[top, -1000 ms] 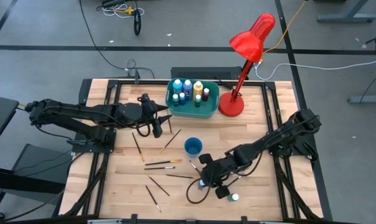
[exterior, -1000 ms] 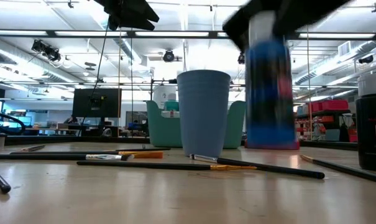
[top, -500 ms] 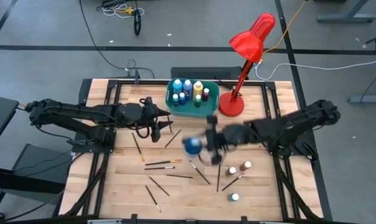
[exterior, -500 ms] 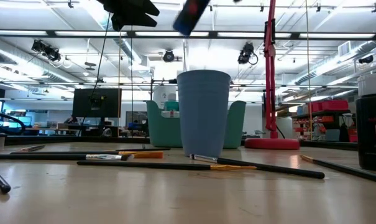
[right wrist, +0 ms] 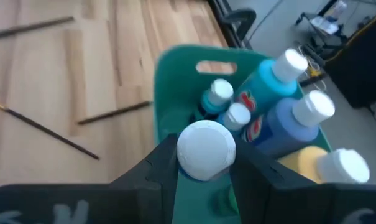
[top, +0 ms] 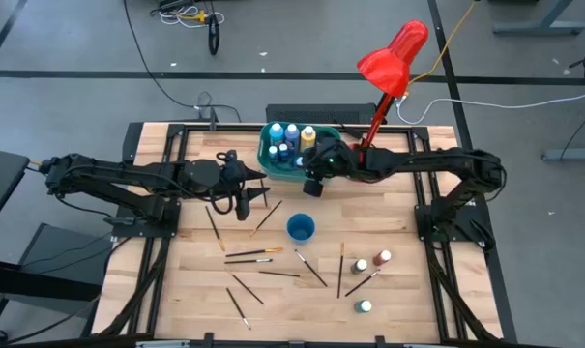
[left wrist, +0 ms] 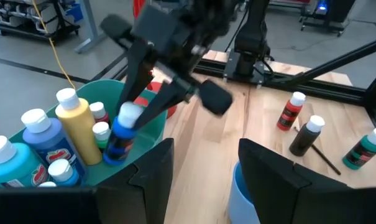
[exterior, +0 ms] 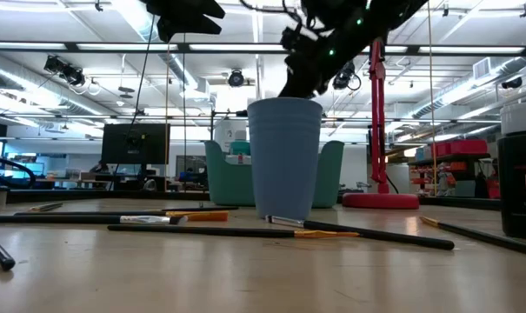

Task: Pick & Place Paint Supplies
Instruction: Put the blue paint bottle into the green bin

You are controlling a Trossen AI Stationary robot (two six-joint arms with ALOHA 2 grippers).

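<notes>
My right gripper [top: 313,162] is shut on a blue paint bottle [left wrist: 117,143] with a white cap [right wrist: 206,149]. It holds the bottle over the near right part of the teal tub [top: 276,172], where several more bottles [left wrist: 73,124] stand upright. My left gripper [top: 246,196] hovers open and holds nothing, left of the tub. Several paintbrushes [top: 251,254] lie flat on the table. Three bottles [top: 360,264] stand at the near right. My right gripper pinches the blue bottle between its two fingers [left wrist: 137,87], high on the body just below the cap [left wrist: 123,127]. The fingers slant down from the table's right side. The bottle hangs tilted at the tub's rim; whether its base touches anything I cannot tell.
A blue cup [top: 301,228] stands upright mid-table, near the tub. The red desk lamp [top: 362,162] has its base right of the tub, beside my right arm. Bare wood lies along the table's right side [top: 408,222].
My right gripper has lifted the blue bottle from the near right of the table and swung it toward the far edge, past the blue cup, to the tub. It has turned on the way. My left arm has kept still.
</notes>
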